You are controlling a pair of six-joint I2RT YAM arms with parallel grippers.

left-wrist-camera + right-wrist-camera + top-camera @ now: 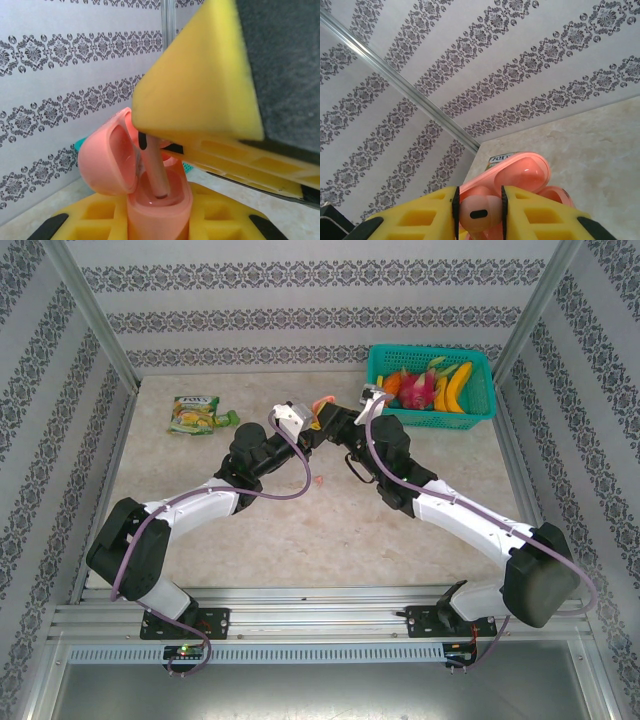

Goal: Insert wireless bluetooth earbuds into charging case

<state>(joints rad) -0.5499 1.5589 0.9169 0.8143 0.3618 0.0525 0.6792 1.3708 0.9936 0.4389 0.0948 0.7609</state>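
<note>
The pink charging case [160, 212] stands upright with its lid [105, 160] hinged open to the left. My left gripper [160, 222] is shut on the case body, one yellow finger on each side. A pale pink earbud [479, 212] is pinched by its head in my right gripper [479, 214], which is shut on it. The earbud's stem [156, 170] reaches down into the case's opening, its tip not yet down in a slot. In the top view the left gripper [303, 426] and right gripper [337, 418] meet above the middle back of the table.
A green basket [440, 421] of toy fruit stands at the back right. A green snack pouch [196, 415] lies at the back left. A small pink item [318, 480] rests on the table under the grippers. Patterned walls close in three sides.
</note>
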